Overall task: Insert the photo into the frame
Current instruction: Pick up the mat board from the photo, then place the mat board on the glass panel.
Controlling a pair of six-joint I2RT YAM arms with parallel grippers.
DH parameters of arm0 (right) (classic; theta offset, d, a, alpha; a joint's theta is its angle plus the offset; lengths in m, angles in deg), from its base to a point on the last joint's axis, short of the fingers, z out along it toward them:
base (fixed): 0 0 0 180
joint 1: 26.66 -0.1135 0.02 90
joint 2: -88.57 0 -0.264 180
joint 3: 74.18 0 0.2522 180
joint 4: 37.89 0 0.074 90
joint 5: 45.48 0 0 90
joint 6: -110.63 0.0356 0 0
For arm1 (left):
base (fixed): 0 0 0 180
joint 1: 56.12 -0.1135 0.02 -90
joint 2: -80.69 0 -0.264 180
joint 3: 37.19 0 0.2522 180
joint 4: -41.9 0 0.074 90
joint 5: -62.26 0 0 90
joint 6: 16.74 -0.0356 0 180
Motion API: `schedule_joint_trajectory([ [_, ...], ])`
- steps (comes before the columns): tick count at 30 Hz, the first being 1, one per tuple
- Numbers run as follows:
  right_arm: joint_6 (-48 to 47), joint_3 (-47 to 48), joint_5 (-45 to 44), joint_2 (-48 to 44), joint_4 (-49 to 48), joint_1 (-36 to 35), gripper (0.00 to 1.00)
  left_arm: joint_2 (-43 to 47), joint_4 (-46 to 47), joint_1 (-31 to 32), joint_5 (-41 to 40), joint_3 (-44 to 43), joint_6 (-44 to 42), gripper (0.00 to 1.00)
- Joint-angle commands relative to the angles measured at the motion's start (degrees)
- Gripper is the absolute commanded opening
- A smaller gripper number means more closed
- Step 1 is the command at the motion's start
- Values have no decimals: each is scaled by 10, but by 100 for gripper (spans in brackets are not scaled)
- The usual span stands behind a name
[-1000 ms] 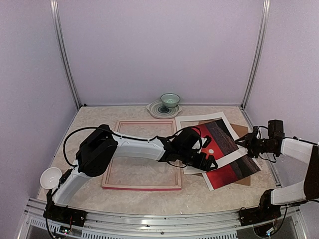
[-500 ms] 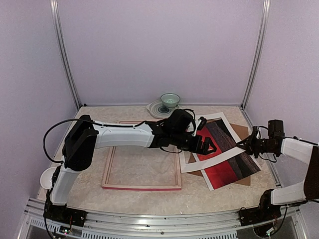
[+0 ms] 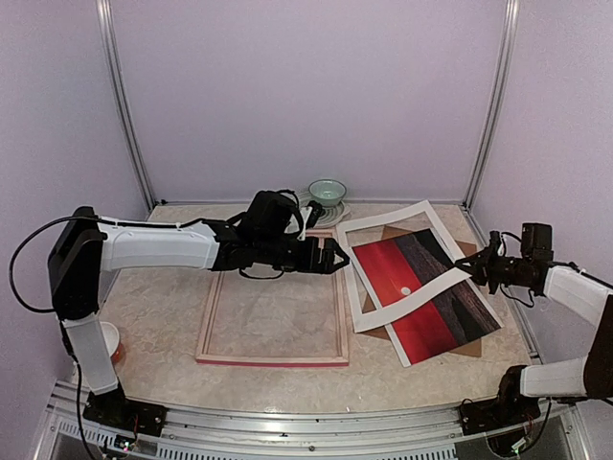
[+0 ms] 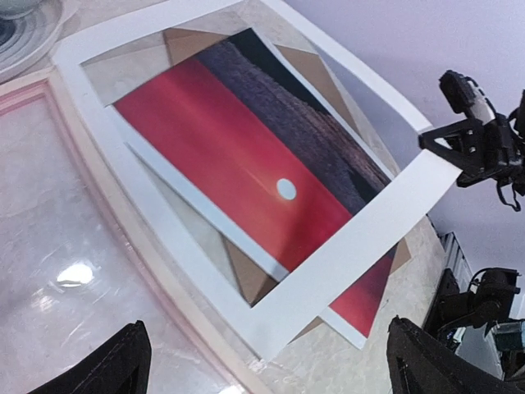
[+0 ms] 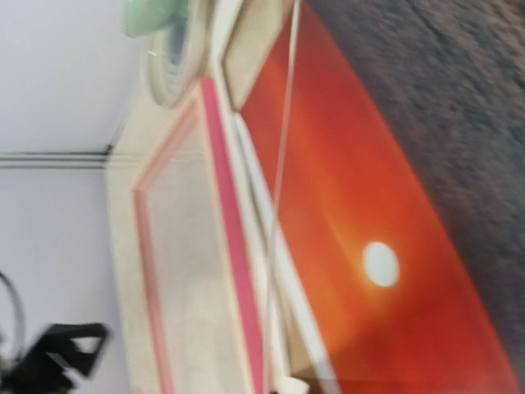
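A large thin-railed rectangular picture frame (image 3: 274, 360), bright pink-red on its outer sides, lies flat on the beige marbled table (image 3: 172, 230). Its near rail runs along the table's near edge, left of the middle, and bare table shows inside it.

Just to its right, toward the near right corner, a plain brown hardboard backing (image 3: 466, 251) lies skewed on the table. The large rectangular sunset print (image 3: 442, 321) rests on it, outside the frame, with its red sky, small white sun dot and dark brownish sea facing up.

A white card mat with a rectangular opening (image 3: 402, 305) lies across the print. Its left side touches or overlaps the frame's right rail.

At the table's right edge the right gripper (image 3: 477, 270) is pinched closed on the mat's right corner, which is raised off the print.

Farther back, the left gripper (image 3: 332, 259) hangs over the frame's far right corner, its fingers spread wide and holding nothing.

At the far edge, near the middle, a pale green bowl (image 3: 327, 192) sits on a white ringed plate (image 3: 299, 213).
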Motion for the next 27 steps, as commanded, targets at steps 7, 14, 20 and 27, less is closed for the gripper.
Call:
schedule_joint_trajectory([
  [7, 143, -7, 57, -25, -135, 7, 0, 128, 16, -35, -66, 168, 11, 99],
  [14, 228, -23, 94, -49, -207, 7, 0, 197, -1, -72, -100, 249, 28, 99],
  [20, 259, 0, 109, -78, -210, 7, 0, 249, -7, -124, -110, 309, 31, 99],
  [27, 278, 26, 105, -96, -220, 6, 0, 286, -15, -188, -121, 362, 38, 99],
])
